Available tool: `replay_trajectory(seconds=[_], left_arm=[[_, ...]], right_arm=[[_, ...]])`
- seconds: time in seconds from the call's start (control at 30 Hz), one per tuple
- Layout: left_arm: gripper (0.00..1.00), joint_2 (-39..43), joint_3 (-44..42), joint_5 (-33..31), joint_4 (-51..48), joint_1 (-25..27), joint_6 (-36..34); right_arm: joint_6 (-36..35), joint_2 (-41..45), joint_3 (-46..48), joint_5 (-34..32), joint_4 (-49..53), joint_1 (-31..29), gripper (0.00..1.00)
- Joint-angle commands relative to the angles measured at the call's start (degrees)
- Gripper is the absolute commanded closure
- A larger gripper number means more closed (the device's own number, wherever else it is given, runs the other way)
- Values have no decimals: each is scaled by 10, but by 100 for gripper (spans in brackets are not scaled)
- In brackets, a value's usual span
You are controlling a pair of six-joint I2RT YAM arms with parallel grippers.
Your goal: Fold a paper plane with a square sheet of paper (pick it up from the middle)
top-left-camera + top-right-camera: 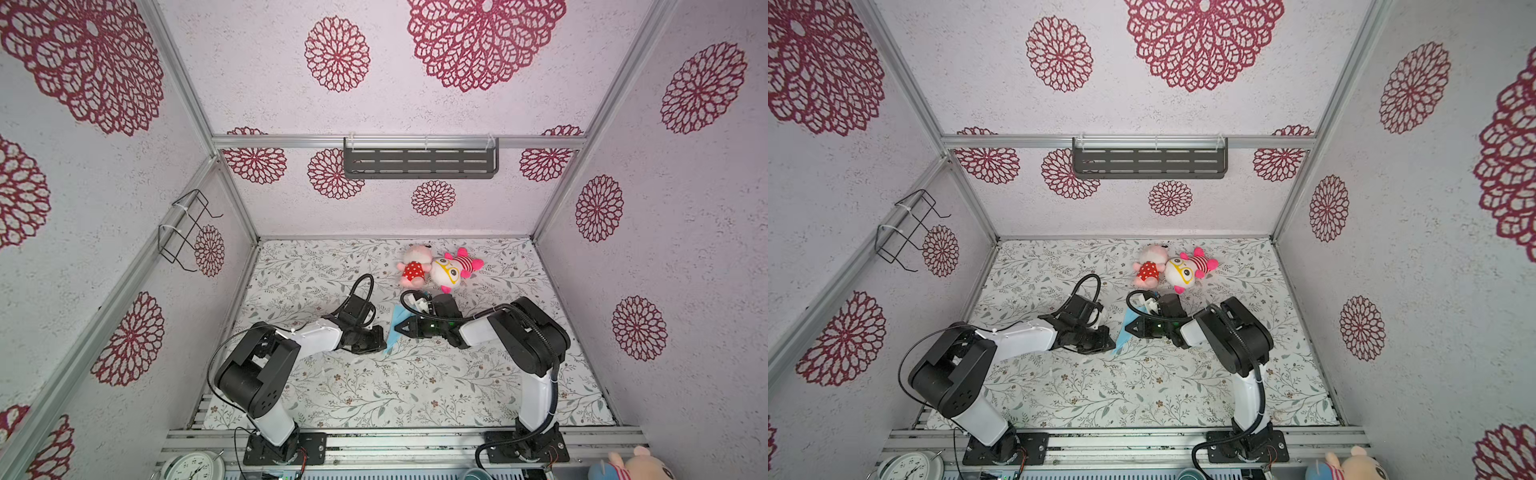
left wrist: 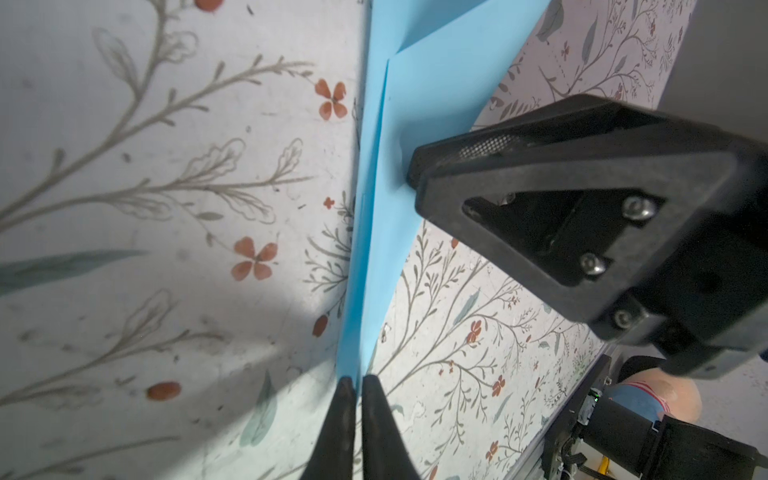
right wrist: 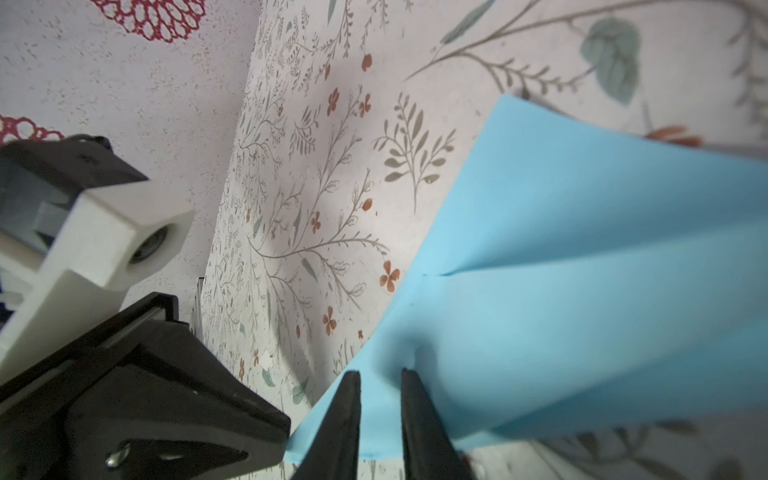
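The paper plane (image 1: 399, 316) (image 1: 1121, 340), a thin light-blue sheet folded into a narrow pointed dart, lies on the flower-printed tabletop (image 1: 374, 395) about mid-table, running near to far, with its narrow end nearer and its wider end toward the two pink-and-white plush toys (image 1: 432, 270) lying just beyond it. The black left gripper (image 1: 383, 341) (image 1: 1111, 343) comes in low from the left at the narrow end. In the left wrist view its jaws (image 2: 358, 380) are drawn in to a thin slit and the paper's (image 2: 399, 104) raised fold runs right into them, pinched there. The black right gripper (image 1: 394, 329) (image 1: 1126, 328) reaches in from the right to the middle of the dart. In the right wrist view its jaws (image 3: 380, 374) stand narrowly apart, and the fingertips (image 3: 415, 386) press down onto the blue surface (image 3: 582, 291), dimpling it, with nothing gripped between them.
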State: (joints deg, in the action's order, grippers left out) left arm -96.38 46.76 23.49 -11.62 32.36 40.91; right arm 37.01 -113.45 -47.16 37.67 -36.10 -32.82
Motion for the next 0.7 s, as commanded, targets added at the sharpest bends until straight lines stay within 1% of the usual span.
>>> replay_trajectory(seconds=[0.0,0.2,0.37,0.47,0.57,0.67], left_arm=[[92,-12,4,2,-13,7,-7],[93,-27,24,-18,-48,21,-24],[92,-29,34,-36,-68,28,-30],[90,-13,39,-49,-76,28,-31],[86,21,43,-71,-82,28,-32],[86,48,46,-84,-73,29,-39]], right_arm=[[-6,2,7,-4,33,-6,77],[-4,-1,7,-4,29,-6,77],[-2,-1,8,-6,27,-6,77],[3,1,13,-7,19,-6,77],[9,5,19,-10,9,-6,77],[19,5,24,-8,-7,-6,77]])
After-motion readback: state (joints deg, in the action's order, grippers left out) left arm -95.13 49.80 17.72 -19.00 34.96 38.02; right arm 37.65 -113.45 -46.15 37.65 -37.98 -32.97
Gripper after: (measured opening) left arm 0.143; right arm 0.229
